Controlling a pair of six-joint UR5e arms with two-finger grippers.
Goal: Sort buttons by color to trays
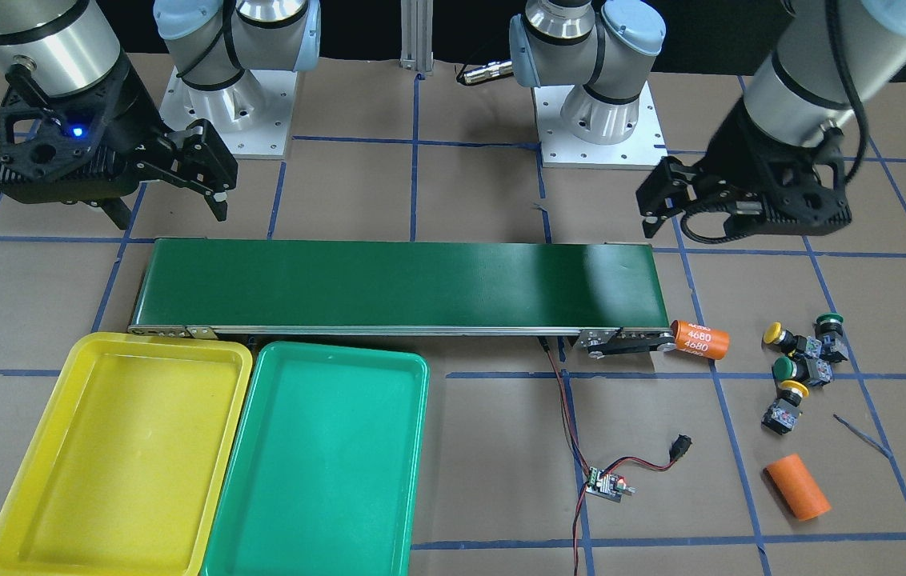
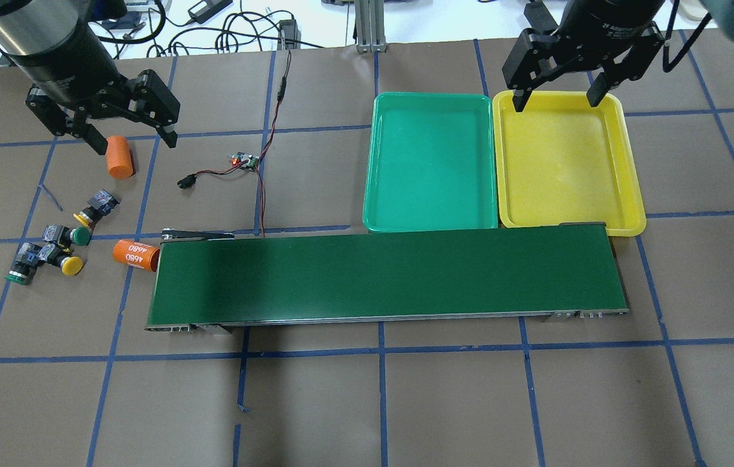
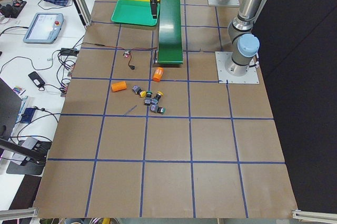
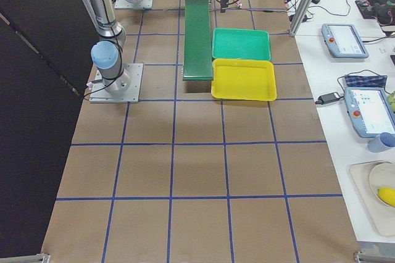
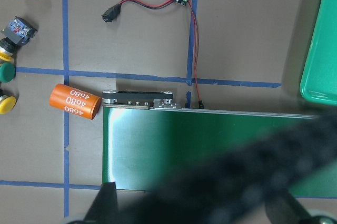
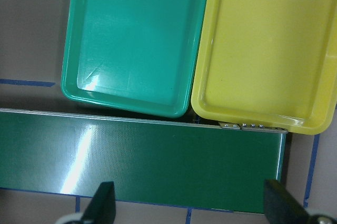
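Observation:
Several buttons lie in a loose cluster on the brown table at my left: a yellow-capped one (image 2: 72, 264), a green-capped one (image 2: 82, 235), another green one (image 2: 17, 275) and one with its grey body up (image 2: 104, 202). My left gripper (image 2: 133, 139) hangs open and empty, high above the belt's left end. The trays sit side by side behind the belt, teal-green tray (image 2: 432, 162) and yellow tray (image 2: 568, 162), both holding nothing. My right gripper (image 2: 556, 102) is open and empty high above the belt's right end.
A long dark-green conveyor belt (image 2: 386, 275) runs across the middle. An orange cylinder marked 4680 (image 2: 133, 254) lies at its left end, a plain orange cylinder (image 2: 119, 157) beyond the buttons. A small circuit board (image 2: 245, 161) with red-black wires lies nearby.

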